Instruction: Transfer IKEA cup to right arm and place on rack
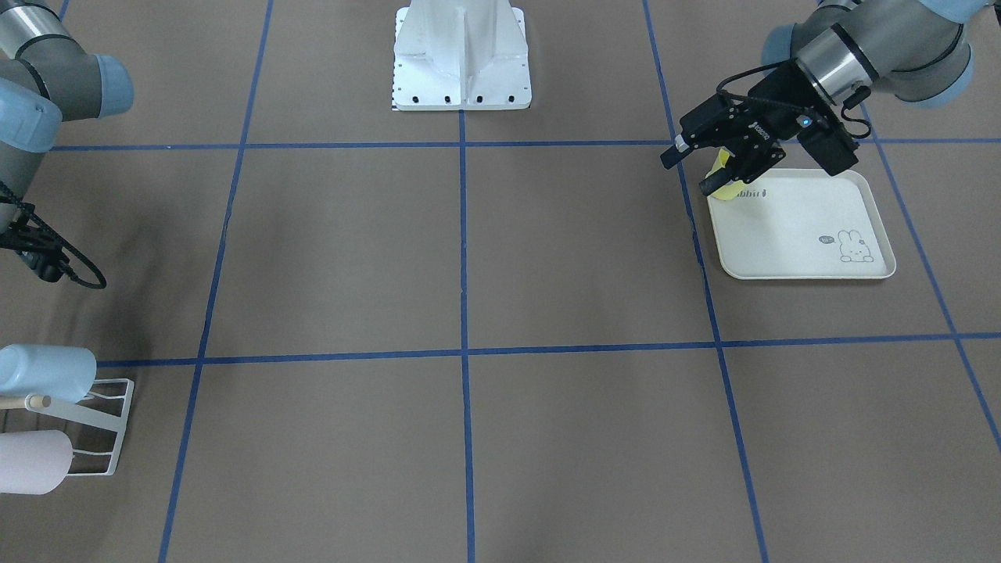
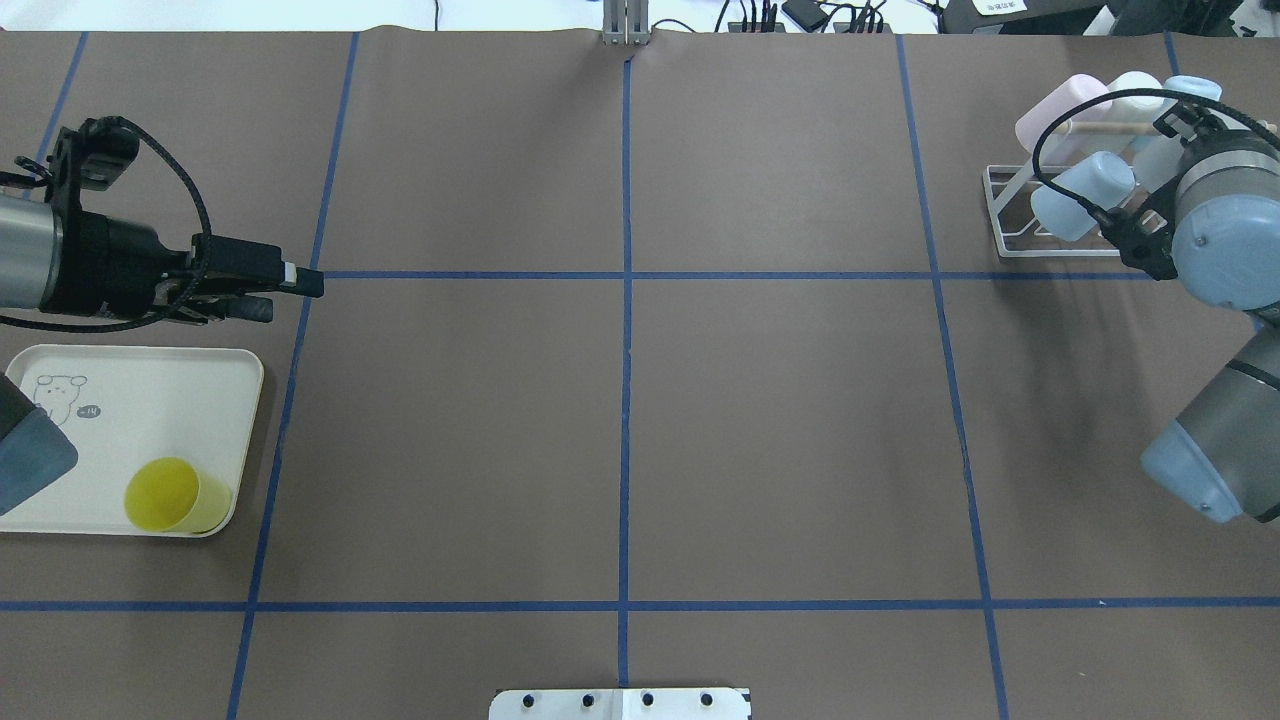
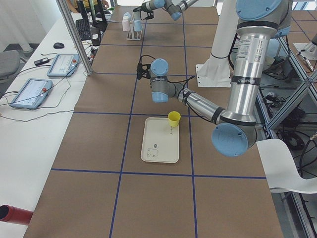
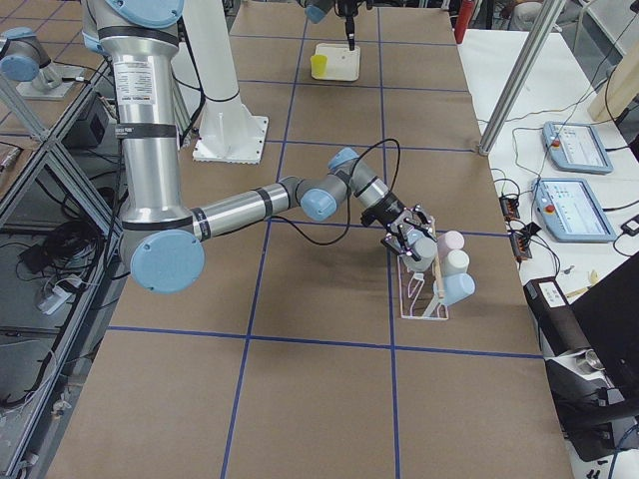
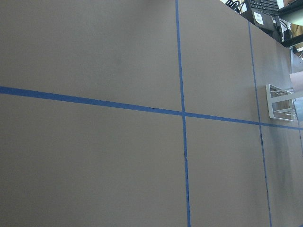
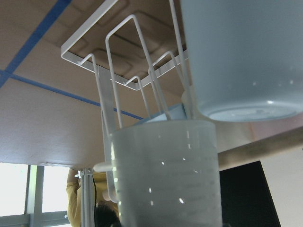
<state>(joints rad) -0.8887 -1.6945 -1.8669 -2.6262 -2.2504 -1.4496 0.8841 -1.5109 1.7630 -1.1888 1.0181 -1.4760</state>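
Observation:
The yellow IKEA cup (image 2: 175,497) stands upright, mouth up, on a corner of the cream rabbit-print tray (image 2: 150,400). My left gripper (image 2: 292,297) hovers over the table beyond the tray, fingers slanting down and pointing toward the table's middle. It is open and empty, well apart from the cup. In the front-facing view this gripper (image 1: 687,173) partly hides the cup (image 1: 726,189). The white wire rack (image 2: 1000,215) stands far off at the right end. My right gripper (image 4: 404,235) is close against the rack; its fingers are closed on a cup.
Several pastel cups hang on the rack: a pale blue one (image 2: 1085,195), a pink one (image 2: 1060,105) and a white one (image 2: 1135,90). The right wrist view is filled by rack wires (image 6: 113,61) and cups. The robot's white base (image 1: 461,55) stands at mid-table.

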